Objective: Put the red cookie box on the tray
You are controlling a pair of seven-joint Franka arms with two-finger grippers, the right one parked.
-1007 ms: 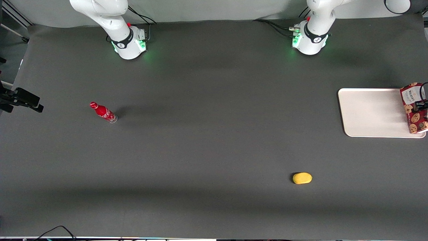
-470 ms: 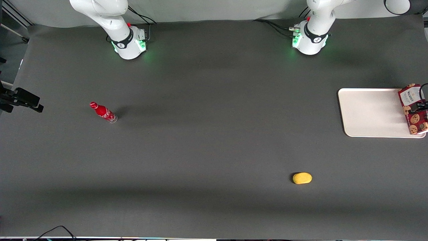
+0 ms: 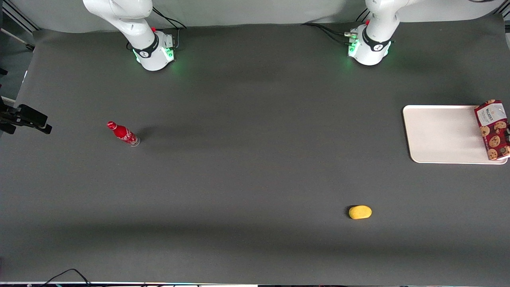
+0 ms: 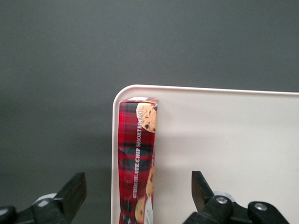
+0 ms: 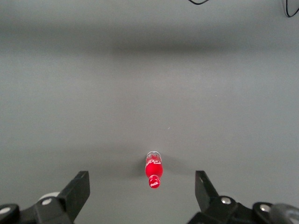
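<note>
The red cookie box (image 3: 493, 129) stands on its long narrow side on the cream-white tray (image 3: 442, 133), along the tray's rim at the working arm's end of the table, its white label end farther from the front camera. In the left wrist view the red cookie box (image 4: 137, 158) runs just inside the rim of the tray (image 4: 224, 140), one end close to a rounded corner. My gripper (image 4: 138, 186) hangs above the box and is open. Its two black fingers stand wide apart on either side of the box and touch nothing. The gripper does not show in the front view.
A small red bottle (image 3: 123, 134) stands toward the parked arm's end of the table and shows as the red bottle (image 5: 153, 170) in the right wrist view. A yellow oval object (image 3: 360, 212) lies nearer the front camera than the tray. The working arm's base (image 3: 368, 46) stands at the back.
The gripper that held the box over the tray's edge has let go and left the front view. The box has shifted slightly and now rests on the tray.
</note>
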